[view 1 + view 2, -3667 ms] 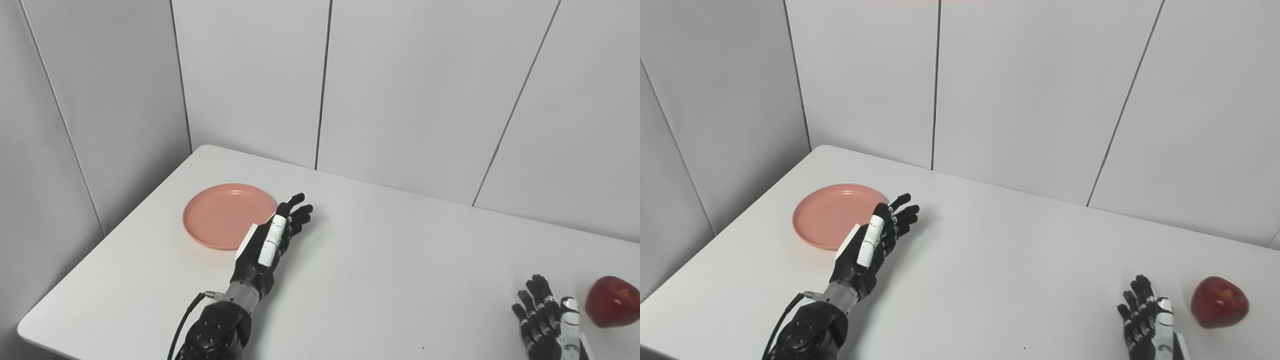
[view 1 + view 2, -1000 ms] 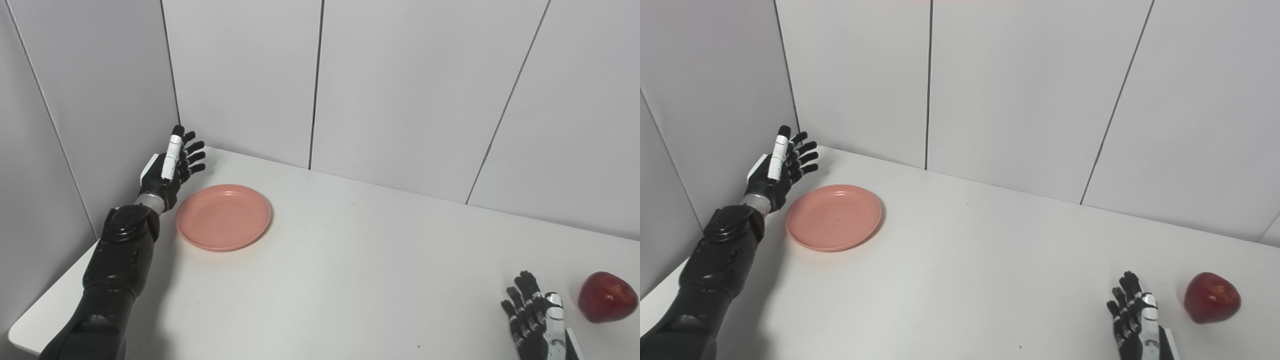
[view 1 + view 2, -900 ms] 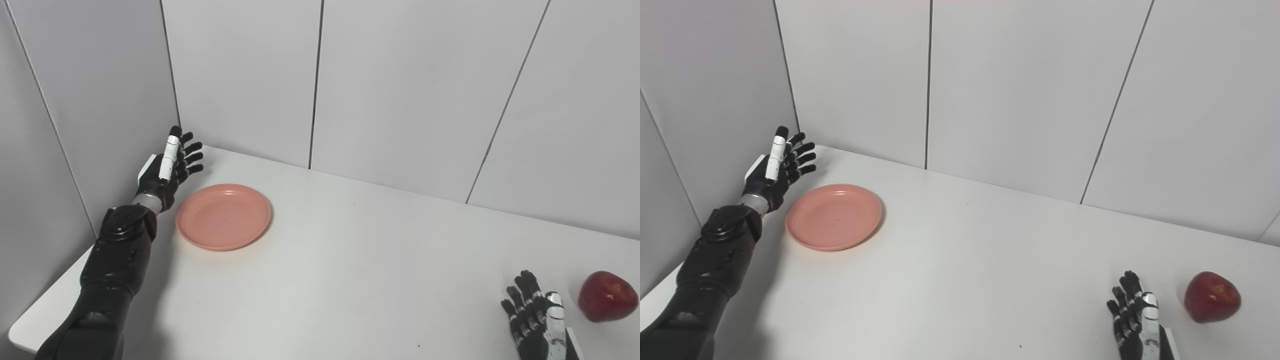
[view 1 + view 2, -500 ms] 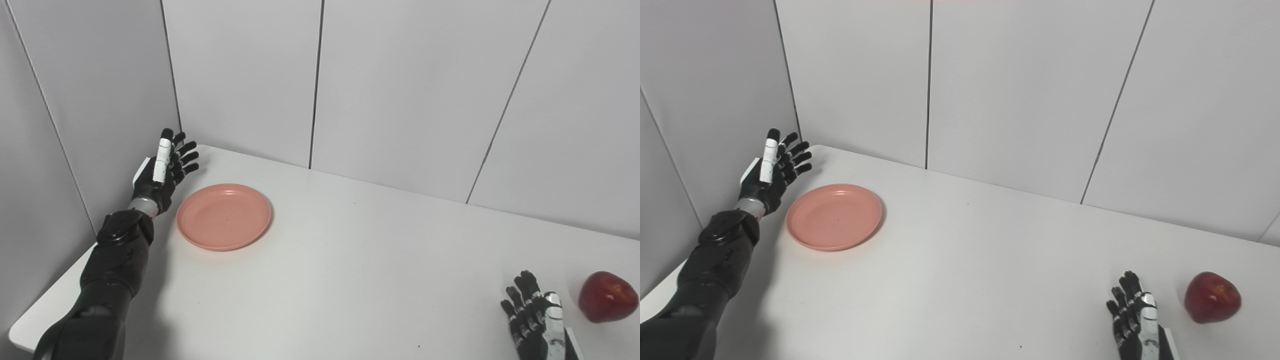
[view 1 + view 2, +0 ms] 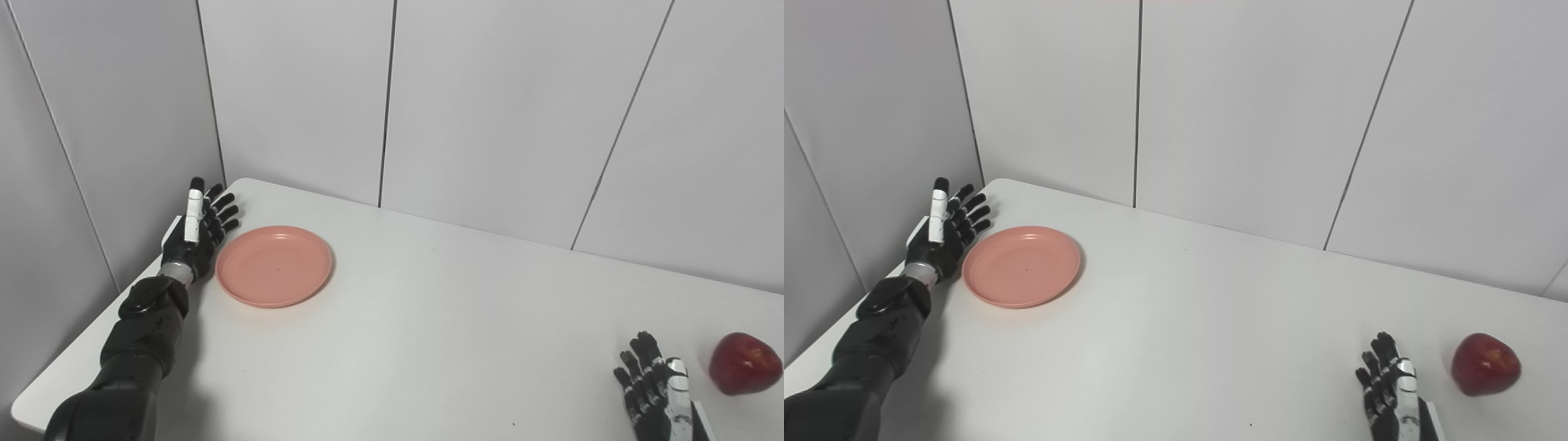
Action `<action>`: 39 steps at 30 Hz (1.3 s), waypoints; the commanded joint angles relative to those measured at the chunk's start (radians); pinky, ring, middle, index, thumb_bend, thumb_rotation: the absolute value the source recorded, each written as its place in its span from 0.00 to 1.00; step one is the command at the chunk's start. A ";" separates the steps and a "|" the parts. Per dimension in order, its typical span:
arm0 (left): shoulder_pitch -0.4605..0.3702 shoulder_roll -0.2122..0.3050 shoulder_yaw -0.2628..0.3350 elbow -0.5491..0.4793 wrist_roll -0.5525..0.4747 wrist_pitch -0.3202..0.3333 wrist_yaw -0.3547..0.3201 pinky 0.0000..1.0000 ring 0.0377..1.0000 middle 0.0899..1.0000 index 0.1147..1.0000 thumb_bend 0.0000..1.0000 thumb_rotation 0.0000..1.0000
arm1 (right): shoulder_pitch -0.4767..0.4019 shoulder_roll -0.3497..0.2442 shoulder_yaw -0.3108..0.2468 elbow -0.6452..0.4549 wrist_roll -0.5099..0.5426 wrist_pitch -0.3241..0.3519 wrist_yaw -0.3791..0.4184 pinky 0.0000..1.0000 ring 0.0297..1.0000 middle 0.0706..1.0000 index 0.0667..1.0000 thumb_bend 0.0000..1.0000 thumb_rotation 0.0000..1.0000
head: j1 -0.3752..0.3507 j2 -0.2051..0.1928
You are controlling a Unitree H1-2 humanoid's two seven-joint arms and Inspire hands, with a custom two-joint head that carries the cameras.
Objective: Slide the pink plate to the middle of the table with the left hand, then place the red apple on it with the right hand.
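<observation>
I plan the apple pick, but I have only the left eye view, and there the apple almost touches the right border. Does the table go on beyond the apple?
Observer: Yes. In the right eye view the apple is whole, and a strip of white table shows on its right side.
Operator: Good. Is there a wall on that side?
Observer: I cannot tell. The right eye view only shows one more wall seam, reaching the table's back edge behind the apple, to its right.
</observation>
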 commanded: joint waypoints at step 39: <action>0.047 -0.049 -0.020 -0.169 -0.011 0.038 -0.027 0.88 0.91 0.91 0.95 0.91 0.92 | 0.040 0.014 0.006 0.015 0.016 0.008 0.002 1.00 1.00 0.99 0.96 0.75 0.92 | -0.007 0.015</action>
